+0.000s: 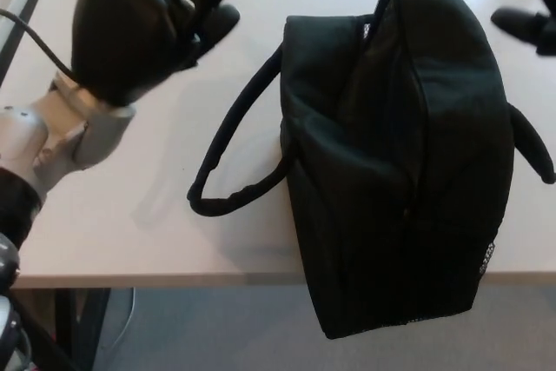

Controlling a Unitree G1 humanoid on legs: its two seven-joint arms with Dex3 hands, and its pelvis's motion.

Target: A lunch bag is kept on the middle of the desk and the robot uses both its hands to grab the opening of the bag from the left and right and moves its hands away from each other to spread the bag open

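Observation:
The black lunch bag (pixel 408 154) lies on the pale desk (pixel 130 215), and its lower end hangs over the front edge. No silver lining shows; its opening is turned out of sight. One carry strap (pixel 228 158) loops out on the left, and a second strap end (pixel 534 149) sticks out on the right. My left hand (pixel 139 23) hovers at the upper left, open, clear of the bag and strap. Only a few fingers of my right hand (pixel 532 22) show at the upper right edge, spread and holding nothing.
The desk's front edge (pixel 130 280) runs across the lower picture, with grey floor (pixel 217 327) below it. A dark strip (pixel 17 23) marks the desk's left border. A thin cable (pixel 30 23) runs by my left wrist.

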